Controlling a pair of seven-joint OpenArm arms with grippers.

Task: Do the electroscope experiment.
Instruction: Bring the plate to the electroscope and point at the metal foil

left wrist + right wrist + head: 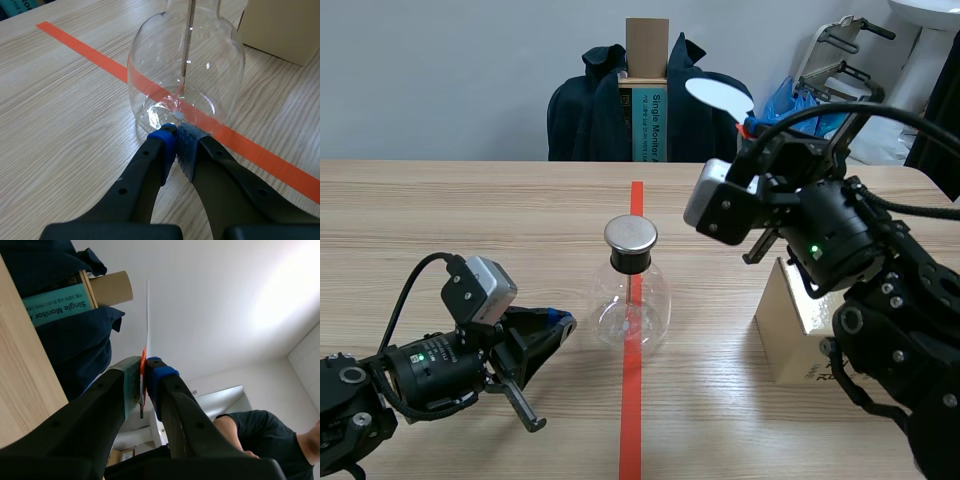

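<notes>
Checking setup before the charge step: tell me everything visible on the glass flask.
The glass flask is clear, round-bodied, narrow-necked, standing upright on the table across the red tape line. A black stopper plugs its neck, topped by a round metal disc; a thin metal rod hangs inside. The left gripper, shut, has its tips at the base wall; the box stands apart.

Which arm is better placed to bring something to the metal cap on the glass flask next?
Right, probably. The right gripper holds a white paddle raised, higher than the metal cap. The left gripper is shut on nothing, low at the base of the flask.
</notes>
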